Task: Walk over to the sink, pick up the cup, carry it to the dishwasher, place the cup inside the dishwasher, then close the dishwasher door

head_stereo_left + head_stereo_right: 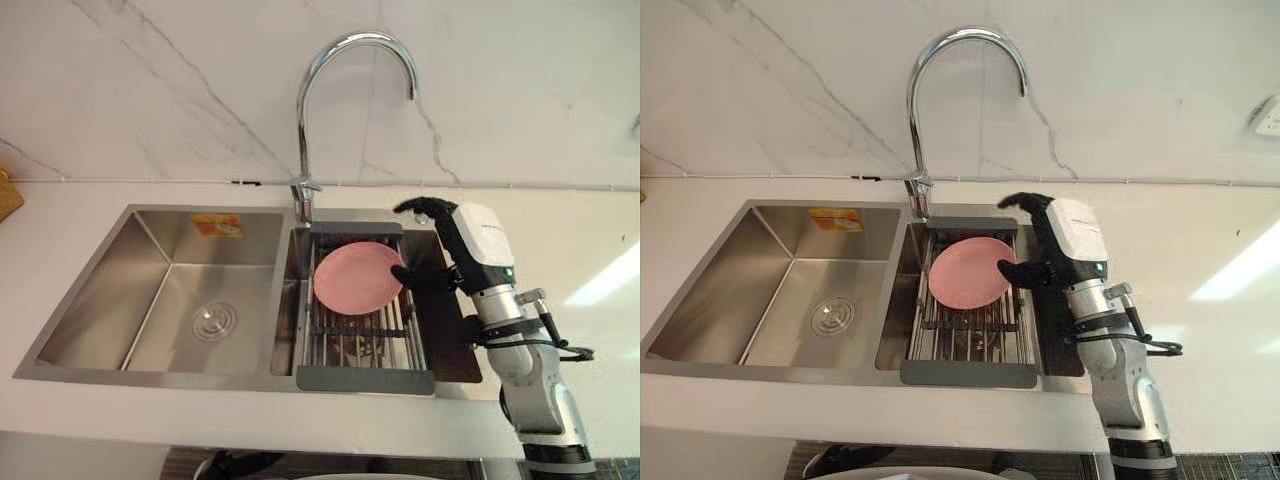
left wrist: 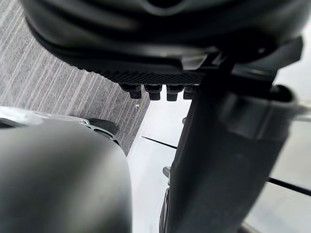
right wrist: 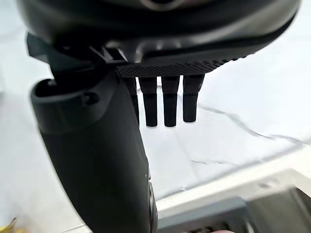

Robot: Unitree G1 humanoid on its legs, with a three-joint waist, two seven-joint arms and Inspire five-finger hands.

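Observation:
A pink plate (image 1: 355, 277) lies tilted in a dark dish rack (image 1: 365, 378) set over the sink's right basin. My right hand (image 1: 455, 245) hovers at the plate's right edge, open, its fingers stretched toward the wall and its thumb close to the plate's rim. In the right wrist view the fingers (image 3: 170, 104) are straight with nothing between them and the thumb (image 3: 97, 160). My left hand (image 2: 218, 160) hangs over grey floor, relaxed and holding nothing. I see no cup in the sink.
The steel sink's left basin (image 1: 150, 260) holds only a drain (image 1: 214, 322) and an orange label. A tall chrome faucet (image 1: 305, 110) arches over the rack from the back rim. White counter (image 1: 580, 260) surrounds the sink, with a marble wall behind.

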